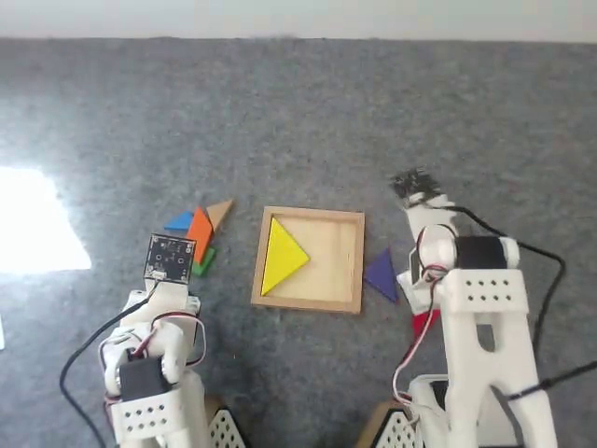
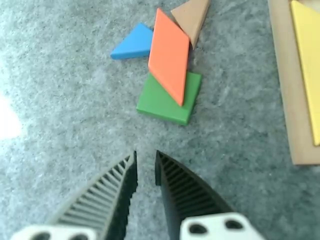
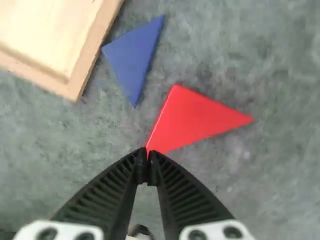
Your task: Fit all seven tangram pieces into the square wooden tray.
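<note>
The square wooden tray lies mid-table with a yellow triangle inside, against its left side. Left of the tray is a small pile: an orange parallelogram lies across a green square, with a blue triangle and a tan triangle beside them. My left gripper hovers just short of the green square, open by a narrow gap with nothing in it. Right of the tray lie a dark blue triangle and a red triangle. My right gripper is shut, its tips at the red triangle's corner.
Grey felt covers the table. A bright patch of light lies at the far left. Both arm bases stand at the near edge. A tray corner sits close to the dark blue triangle.
</note>
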`<action>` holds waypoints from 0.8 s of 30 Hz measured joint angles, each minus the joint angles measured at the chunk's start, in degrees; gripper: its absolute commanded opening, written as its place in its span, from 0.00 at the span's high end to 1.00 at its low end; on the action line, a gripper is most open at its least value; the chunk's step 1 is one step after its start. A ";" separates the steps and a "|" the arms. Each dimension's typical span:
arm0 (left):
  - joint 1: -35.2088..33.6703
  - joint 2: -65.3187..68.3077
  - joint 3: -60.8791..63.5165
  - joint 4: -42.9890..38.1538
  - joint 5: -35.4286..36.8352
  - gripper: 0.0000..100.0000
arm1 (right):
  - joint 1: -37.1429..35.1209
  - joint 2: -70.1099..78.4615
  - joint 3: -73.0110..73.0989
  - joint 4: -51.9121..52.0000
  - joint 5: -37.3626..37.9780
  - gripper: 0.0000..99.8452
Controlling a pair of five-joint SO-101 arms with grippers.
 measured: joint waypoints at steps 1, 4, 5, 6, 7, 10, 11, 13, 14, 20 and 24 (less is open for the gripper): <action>0.00 0.00 0.00 0.00 0.00 0.94 | 0.26 -0.53 0.35 -0.18 -4.66 0.92; 0.00 0.00 0.00 0.00 0.00 0.94 | 0.70 -0.97 1.93 -3.08 -20.84 0.78; 0.00 0.00 0.00 0.00 0.00 0.94 | 0.88 -0.97 2.20 -3.43 -25.76 0.75; 0.00 0.00 0.00 0.00 0.00 0.94 | 1.05 -0.88 2.55 -3.52 -29.89 0.74; 0.00 0.00 0.00 0.00 0.00 0.94 | 1.14 -0.97 2.90 -3.52 -33.41 0.74; 0.00 0.00 0.00 0.00 0.00 0.94 | 1.76 -0.97 2.99 -3.60 -41.14 0.75; 0.00 0.00 0.00 0.00 0.00 0.94 | 1.67 -0.62 2.99 -3.60 -42.46 0.76; 0.00 0.00 0.00 0.00 0.00 0.94 | 0.18 1.32 2.99 -3.78 -43.78 0.76; 0.00 0.00 0.00 0.00 0.00 0.94 | -0.70 2.90 2.99 -3.87 -44.57 0.76; 0.00 0.00 0.00 0.00 0.00 0.94 | -0.88 17.14 -0.44 -4.40 -50.20 0.76; 0.00 0.00 0.00 0.00 0.00 0.94 | -2.46 27.08 -2.02 -9.14 -52.75 0.80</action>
